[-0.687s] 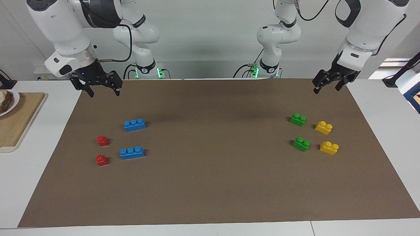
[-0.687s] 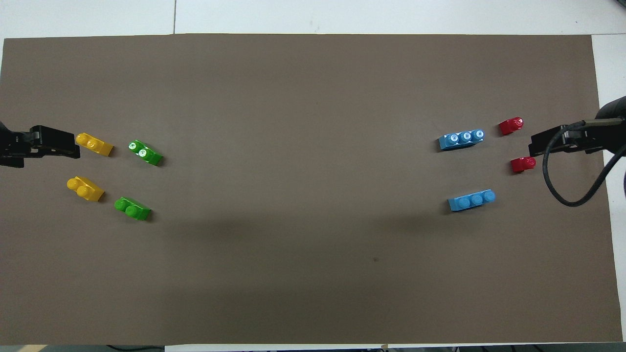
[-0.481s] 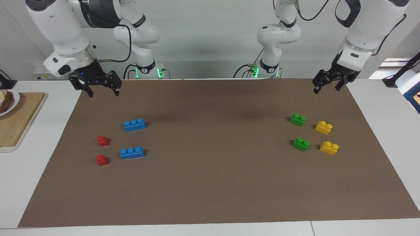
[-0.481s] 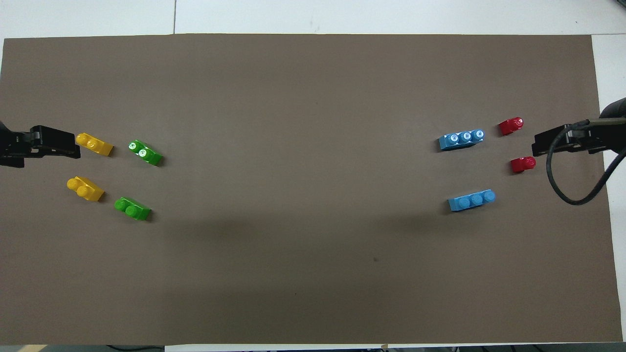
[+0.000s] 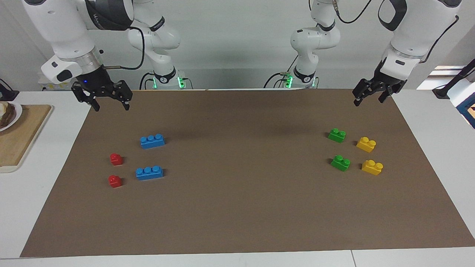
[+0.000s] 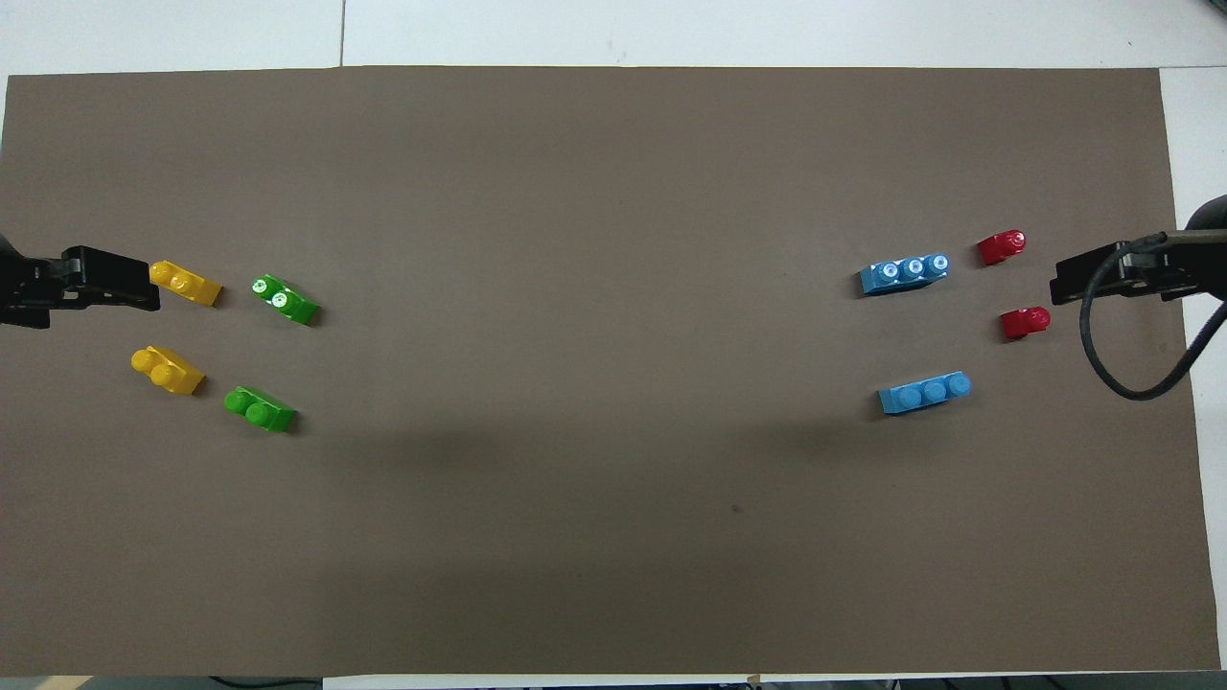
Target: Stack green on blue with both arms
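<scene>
Facing view: left gripper [image 5: 367,99], jaws apart and empty, hangs over mat corner; green pair [image 5: 337,135] lies farther out, at left arm's end. Right gripper [image 5: 108,105], likewise apart, empty; blue pair [image 5: 152,141] at its end.

Overhead view: greens [image 6: 285,299] lie slantwise, blues [image 6: 906,273] w/ long axis across table, well apart.

Bricks [image 5: 152,141] lie in clusters at both ends of the mat [image 5: 241,207].
</scene>
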You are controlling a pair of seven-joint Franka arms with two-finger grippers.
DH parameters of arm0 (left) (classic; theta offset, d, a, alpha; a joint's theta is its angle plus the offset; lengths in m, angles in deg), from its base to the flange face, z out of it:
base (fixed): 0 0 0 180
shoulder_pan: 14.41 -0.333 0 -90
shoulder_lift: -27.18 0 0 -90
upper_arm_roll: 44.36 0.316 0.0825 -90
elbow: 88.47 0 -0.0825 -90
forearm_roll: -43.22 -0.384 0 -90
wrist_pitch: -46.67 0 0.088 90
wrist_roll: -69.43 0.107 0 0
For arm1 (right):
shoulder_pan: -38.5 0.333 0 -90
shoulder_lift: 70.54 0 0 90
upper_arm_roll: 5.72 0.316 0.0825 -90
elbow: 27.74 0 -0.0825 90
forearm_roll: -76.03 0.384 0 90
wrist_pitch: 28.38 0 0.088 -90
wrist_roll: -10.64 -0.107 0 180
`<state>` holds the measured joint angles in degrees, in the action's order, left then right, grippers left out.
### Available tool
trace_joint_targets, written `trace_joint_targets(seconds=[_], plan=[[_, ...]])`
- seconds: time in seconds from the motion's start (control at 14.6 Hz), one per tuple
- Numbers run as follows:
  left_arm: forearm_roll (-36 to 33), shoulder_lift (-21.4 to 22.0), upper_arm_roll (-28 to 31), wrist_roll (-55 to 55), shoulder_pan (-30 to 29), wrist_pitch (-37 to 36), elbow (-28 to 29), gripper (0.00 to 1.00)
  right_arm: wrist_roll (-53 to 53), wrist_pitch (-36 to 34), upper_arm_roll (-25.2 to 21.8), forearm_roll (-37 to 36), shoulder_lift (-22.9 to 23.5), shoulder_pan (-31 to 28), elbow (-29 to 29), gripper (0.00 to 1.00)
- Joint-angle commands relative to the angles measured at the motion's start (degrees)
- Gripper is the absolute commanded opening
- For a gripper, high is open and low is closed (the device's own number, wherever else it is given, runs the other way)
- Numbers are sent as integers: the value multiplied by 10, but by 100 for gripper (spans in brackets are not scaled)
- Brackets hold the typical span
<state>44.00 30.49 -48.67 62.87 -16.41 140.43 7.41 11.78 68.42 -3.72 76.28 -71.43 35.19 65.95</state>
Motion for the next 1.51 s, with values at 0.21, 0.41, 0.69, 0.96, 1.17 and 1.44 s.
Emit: trace_joint_targets(seconds=[0.21, 0.41, 0.69, 0.96, 1.17, 1.44], plan=[[3, 20, 1, 0, -5, 9, 24, 100, -73, 47, 2, -3, -6, -5, 6, 100], [3, 20, 1, -2, -6, 12, 28, 100, -195, 52, 2, -3, 12, -3, 6, 100], [3, 34, 1, -25, -7, 33, 61, 100, -434, 75, 3, -1, 48, 0, 4, 100], [4, 57, 0, -185, -2, 116, 134, 100, -605, 61, 1, 91, 104, -25, -44, 100], [7, 56, 0, -298, 1, 158, 179, 100, -652, 64, 1, 124, 132, -31, -45, 100], [7, 36, 0, -406, 2, 236, 227, 100, -712, 65, 1, 177, 169, -56, -55, 100]])
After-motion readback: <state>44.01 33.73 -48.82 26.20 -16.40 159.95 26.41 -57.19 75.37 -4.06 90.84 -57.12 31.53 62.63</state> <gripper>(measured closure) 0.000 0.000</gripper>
